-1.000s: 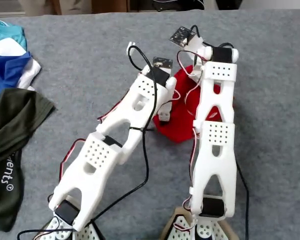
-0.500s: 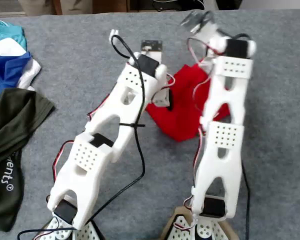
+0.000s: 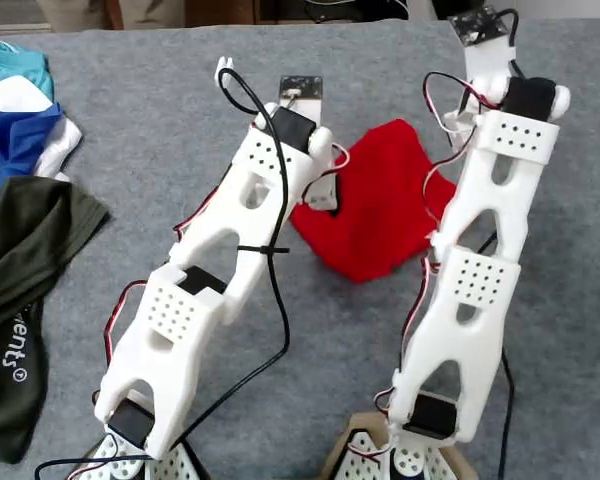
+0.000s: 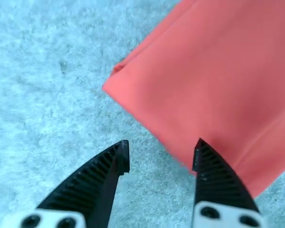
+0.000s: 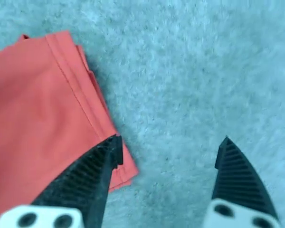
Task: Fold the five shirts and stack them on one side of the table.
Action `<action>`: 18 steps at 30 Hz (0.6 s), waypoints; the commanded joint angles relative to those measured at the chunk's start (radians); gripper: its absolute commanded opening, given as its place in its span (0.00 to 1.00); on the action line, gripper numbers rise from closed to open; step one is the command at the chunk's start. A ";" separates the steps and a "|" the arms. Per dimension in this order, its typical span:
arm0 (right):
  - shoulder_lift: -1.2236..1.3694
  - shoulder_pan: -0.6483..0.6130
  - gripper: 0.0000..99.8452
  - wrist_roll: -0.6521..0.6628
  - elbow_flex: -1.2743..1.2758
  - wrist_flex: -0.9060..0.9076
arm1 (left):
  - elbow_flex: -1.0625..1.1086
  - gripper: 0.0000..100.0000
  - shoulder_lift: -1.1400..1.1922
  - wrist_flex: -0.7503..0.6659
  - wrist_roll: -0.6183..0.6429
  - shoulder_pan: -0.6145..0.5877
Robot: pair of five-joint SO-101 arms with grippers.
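Note:
A folded red shirt [image 3: 375,210] lies flat on the grey cloth-covered table [image 3: 540,260], between the two arms. My left gripper [image 4: 161,149] is open just above the shirt's near-left corner [image 4: 213,80]; one finger is over the red cloth, the other over the table. From above, this gripper [image 3: 323,197] sits at the shirt's left edge. My right gripper [image 5: 168,152] is open and empty over bare table beside the shirt's hemmed edge [image 5: 47,118], at the shirt's far right side.
A pile of unfolded shirts lies at the table's left edge: teal [image 3: 15,62], white with blue [image 3: 20,130] and dark green [image 3: 20,260]. The white arms [image 3: 220,270] and their cables cross the middle of the table. Bare cloth lies to the right.
The right arm has swung right and farther back, off the red shirt, uncovering it. The left arm has risen slightly at the shirt's left edge. The shirt now lies flatter.

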 commanded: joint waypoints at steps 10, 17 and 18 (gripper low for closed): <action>-0.507 0.022 0.32 -0.485 0.839 -0.002 | -0.011 0.20 0.027 -0.114 0.002 -0.021; -0.596 -0.001 0.32 -0.911 1.133 -0.190 | -0.072 0.20 0.027 0.006 -0.103 -0.069; -0.596 0.001 0.32 -0.959 1.155 -0.213 | -0.089 0.20 0.027 0.025 -0.104 -0.080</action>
